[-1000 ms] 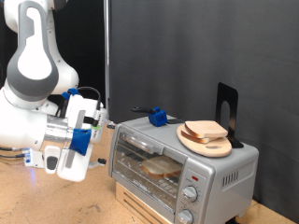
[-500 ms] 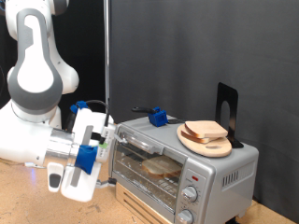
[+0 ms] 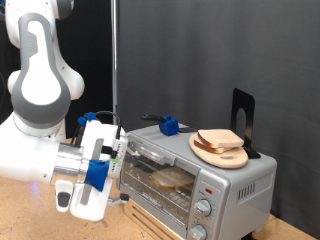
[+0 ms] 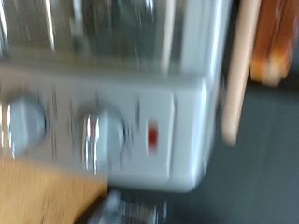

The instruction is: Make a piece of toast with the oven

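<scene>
The silver oven (image 3: 205, 180) stands at the exterior view's right on a wooden base. One slice of toast (image 3: 172, 179) lies on the rack inside, seen through the glass door. More bread slices (image 3: 219, 139) lie on a round wooden plate (image 3: 228, 157) on top of the oven. My gripper (image 3: 84, 195) hangs low just left of the oven's front, close to the door, and holds nothing that I can see. The blurred wrist view shows the oven's front with two knobs (image 4: 101, 138) and a red light (image 4: 152, 136).
A blue object (image 3: 170, 125) and a black upright bracket (image 3: 243, 115) stand on the oven's top. A thin pole (image 3: 114, 60) rises behind the arm against a dark backdrop. The wooden table (image 3: 30, 215) runs along the bottom left.
The arm has moved slightly to the exterior view's right, bringing the gripper from low beside the oven's front a little closer to its door. The bread and plate have not moved.
</scene>
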Available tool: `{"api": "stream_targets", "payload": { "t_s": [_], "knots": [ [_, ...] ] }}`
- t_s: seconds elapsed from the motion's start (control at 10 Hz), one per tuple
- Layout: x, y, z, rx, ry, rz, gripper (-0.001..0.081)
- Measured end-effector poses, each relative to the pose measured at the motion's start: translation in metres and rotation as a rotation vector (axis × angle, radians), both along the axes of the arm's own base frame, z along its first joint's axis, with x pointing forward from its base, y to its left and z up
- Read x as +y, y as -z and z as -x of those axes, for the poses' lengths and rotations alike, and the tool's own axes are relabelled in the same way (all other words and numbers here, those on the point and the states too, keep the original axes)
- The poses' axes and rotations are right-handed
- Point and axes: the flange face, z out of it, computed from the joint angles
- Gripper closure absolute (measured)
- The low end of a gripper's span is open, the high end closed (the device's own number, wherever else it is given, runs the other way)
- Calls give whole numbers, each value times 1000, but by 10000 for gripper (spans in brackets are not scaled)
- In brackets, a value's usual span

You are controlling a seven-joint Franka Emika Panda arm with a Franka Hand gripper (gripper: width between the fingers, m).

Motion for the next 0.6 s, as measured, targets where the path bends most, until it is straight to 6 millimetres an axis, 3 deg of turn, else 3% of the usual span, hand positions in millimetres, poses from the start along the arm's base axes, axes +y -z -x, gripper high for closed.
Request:
{"api": "stream_targets", "payload": {
  "t_s": [0.2, 0.4, 0.6],
  "knots": [
    [-6, 20, -19, -12, -175, 37, -2],
    [-2, 20, -13, 10, -208, -3, -2],
    [1, 31, -10, 141, -224, -7, -2]
  ]
}}
